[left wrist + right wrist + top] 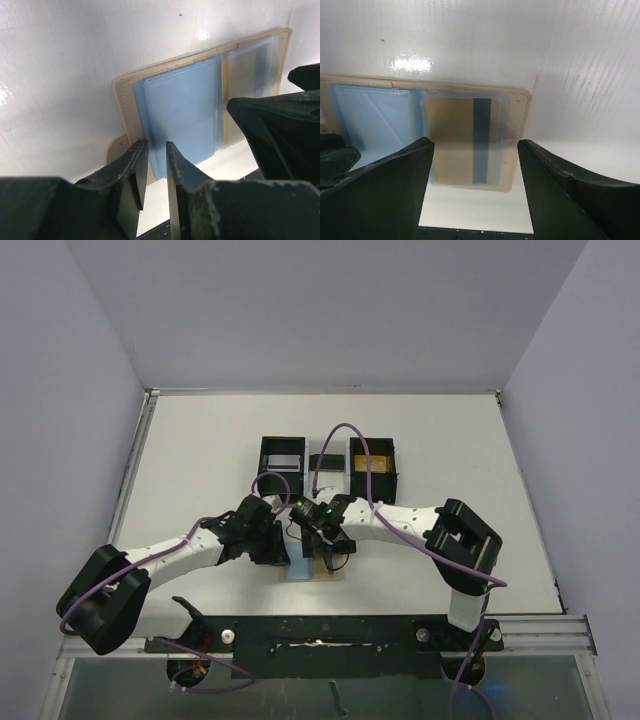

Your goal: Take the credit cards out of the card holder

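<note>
- Step in hand: getting hold of a card. The holder (pixel 122 90) lies open and flat on the bench (pixel 200 460), just in front of the arm bases and under both hands.
- No card is out yet, as far as can be seen. The blue card (pixel 185 110) sits in the holder's left half. The gold card (pixel 452 140), with a dark stripe, sits under a clear sleeve in the right half.
- The left hand (pixel 156 147) is narrow, its fingers astride the near edge of the blue card. I cannot tell whether they pinch it or only stand around it.
- The right hand (pixel 475 145) is wide and holds nothing. It hangs over the gold card with a finger to each side.
- Next move, as I judge it: one hand must keep the holder down while the other closes on a card's free edge and draws it along the sleeve. A straight-up pull would likely lift the holder too.
- Risk: the sleeves look slick and the cards thin, so a grip may slip or catch the sleeve instead.
- Count: one holder, two cards in it, two hands, one tray (pixel 282 441) with three compartments beyond the holder. What lies in the tray looks like a pale grey card on the left and a gold one on the right.
</note>
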Controlling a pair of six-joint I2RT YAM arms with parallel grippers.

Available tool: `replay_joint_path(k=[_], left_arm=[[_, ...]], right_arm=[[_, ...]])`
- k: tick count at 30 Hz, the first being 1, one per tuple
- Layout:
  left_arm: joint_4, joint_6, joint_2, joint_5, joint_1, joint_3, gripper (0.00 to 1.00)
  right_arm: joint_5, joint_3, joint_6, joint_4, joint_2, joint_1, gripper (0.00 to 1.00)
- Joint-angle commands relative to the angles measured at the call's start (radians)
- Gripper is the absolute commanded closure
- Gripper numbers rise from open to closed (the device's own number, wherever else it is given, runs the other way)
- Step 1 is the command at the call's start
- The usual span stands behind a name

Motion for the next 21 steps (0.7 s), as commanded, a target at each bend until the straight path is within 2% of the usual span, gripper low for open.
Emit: replay_joint_path(k=[1, 15, 21], left_arm=[[0.039, 0.012, 0.006, 0.013, -0.003, 0.022, 0.8], [0.041, 0.009, 0.006, 0.013, -0.004, 0.02, 0.8], [0.044, 0.01, 0.01, 0.014, -0.004, 0.02, 0.8]], right_arm=[[0.045, 0.028, 0.023, -0.023, -0.033, 0.004, 0.3], [-0.026, 0.044, -0.009, 0.04, 0.045, 0.013, 0.35], [-0.011, 0.073, -0.017, 0.018, 0.051, 0.021, 0.43]])
